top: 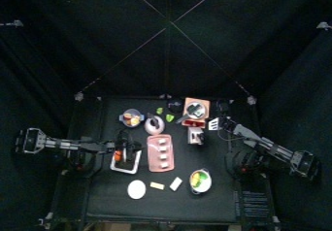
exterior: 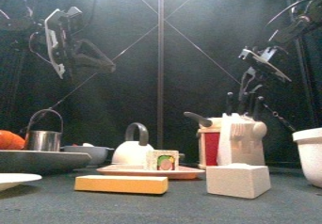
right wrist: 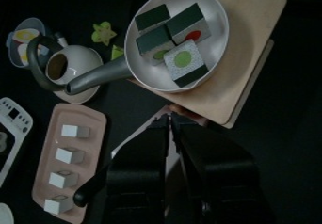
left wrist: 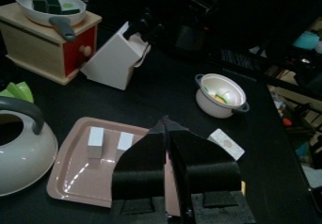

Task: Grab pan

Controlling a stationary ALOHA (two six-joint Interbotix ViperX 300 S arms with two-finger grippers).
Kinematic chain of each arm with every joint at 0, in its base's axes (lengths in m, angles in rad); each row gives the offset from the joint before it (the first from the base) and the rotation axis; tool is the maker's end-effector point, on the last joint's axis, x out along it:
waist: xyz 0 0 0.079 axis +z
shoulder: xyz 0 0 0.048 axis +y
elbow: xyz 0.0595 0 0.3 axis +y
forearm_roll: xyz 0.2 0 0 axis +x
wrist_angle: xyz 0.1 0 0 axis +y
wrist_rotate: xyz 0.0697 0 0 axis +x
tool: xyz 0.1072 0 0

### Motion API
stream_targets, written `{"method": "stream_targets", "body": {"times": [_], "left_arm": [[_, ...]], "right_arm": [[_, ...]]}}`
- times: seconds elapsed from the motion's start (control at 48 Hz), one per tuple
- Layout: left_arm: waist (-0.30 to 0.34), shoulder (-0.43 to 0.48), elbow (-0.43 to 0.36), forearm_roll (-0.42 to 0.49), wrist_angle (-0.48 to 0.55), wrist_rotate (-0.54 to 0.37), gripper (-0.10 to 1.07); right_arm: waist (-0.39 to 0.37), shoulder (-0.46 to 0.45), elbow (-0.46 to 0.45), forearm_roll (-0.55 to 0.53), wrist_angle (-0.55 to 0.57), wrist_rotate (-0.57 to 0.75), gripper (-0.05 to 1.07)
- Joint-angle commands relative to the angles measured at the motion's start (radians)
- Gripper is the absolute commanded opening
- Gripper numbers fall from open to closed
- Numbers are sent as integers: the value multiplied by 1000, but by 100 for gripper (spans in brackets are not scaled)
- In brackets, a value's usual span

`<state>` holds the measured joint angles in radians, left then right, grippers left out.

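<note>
Black table (top: 223,191) before you holds the pan (right wrist: 184,32) atop a wooden box (right wrist: 247,60), its handle slanting out toward the kettle (right wrist: 66,65). Your right gripper (right wrist: 174,126) hovers beside it, jaws together; your left gripper (left wrist: 172,141) likewise closed beside the pink tray (left wrist: 78,176).

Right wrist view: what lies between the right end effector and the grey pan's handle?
Bare black tabletop, the wooden box's edge and the white knife block's corner show there. The right end effector, jaws closed, is near the grey metal pan of toy food on its wooden box; its handle is still ungrasped.
</note>
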<state>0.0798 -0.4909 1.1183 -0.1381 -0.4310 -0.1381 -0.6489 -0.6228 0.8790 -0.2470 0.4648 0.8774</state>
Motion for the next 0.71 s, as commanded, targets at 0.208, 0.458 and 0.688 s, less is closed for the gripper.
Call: {"method": "stream_targets", "body": {"times": [0.208,0.458,0.688], "left_arm": [[3,-6,-8,0,-5,2,37],[3,-6,-8,0,-5,0,37],[3,-5,-8,0,-5,-2,37]], "right_arm": [[-15,31,-49,12,-32,0,68],[-15,31,-61,9,-15,0,80],[-15,25,-66,6,0,-2,88]]}}
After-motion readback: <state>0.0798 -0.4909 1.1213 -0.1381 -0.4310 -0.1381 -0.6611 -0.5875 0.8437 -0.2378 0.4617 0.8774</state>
